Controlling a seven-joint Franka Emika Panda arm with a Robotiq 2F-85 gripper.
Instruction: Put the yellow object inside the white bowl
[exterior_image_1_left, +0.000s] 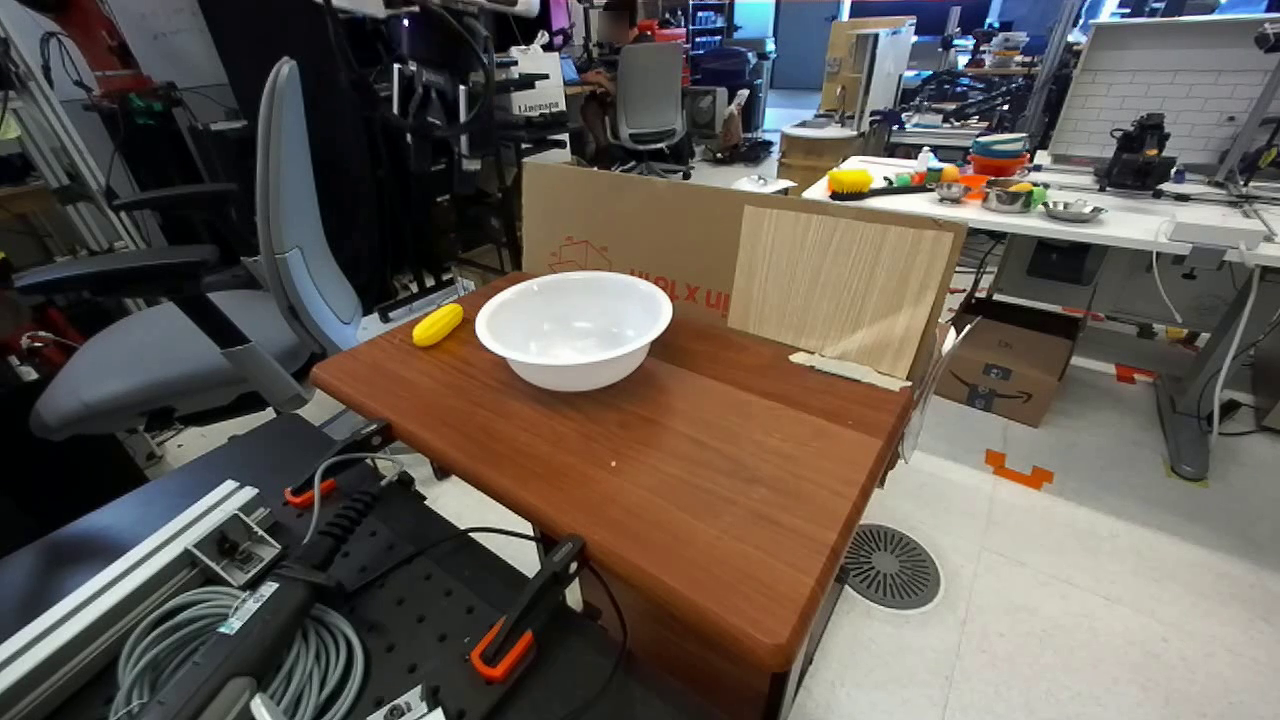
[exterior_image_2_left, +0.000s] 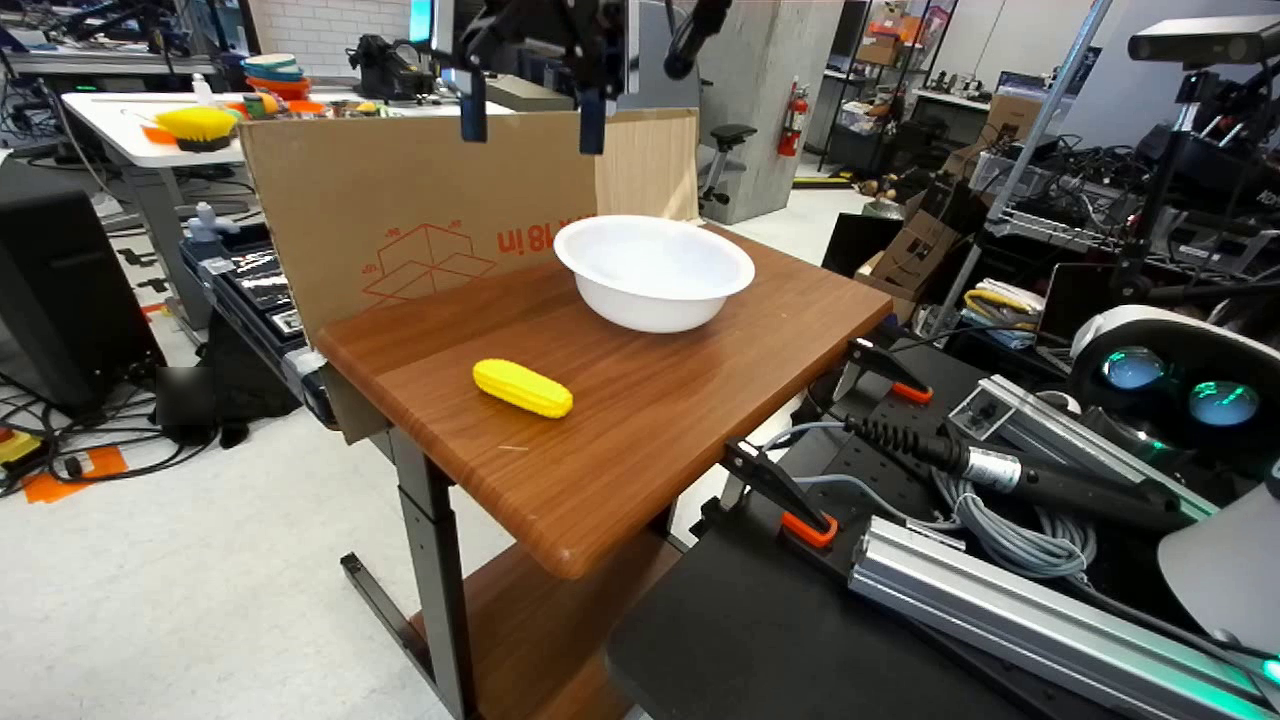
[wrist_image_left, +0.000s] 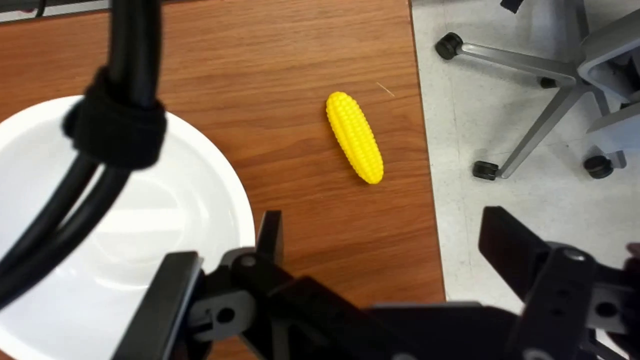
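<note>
In an exterior view, count one yellow corn cob (exterior_image_2_left: 522, 388), one white bowl (exterior_image_2_left: 652, 275) and one pincer (exterior_image_2_left: 532, 147), spread wide and released. Find the cob there on the tabletop (exterior_image_2_left: 640, 430), outside but near the bowl; trace its long axis from far left to near right. In the wrist view, see it below and beyond the pincer, well apart, near end toward the gap.

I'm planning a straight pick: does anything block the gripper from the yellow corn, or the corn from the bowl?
Nothing visible blocks the gripper from the yellow corn; towards the white bowl, only its raised rim would need clearing.
</note>
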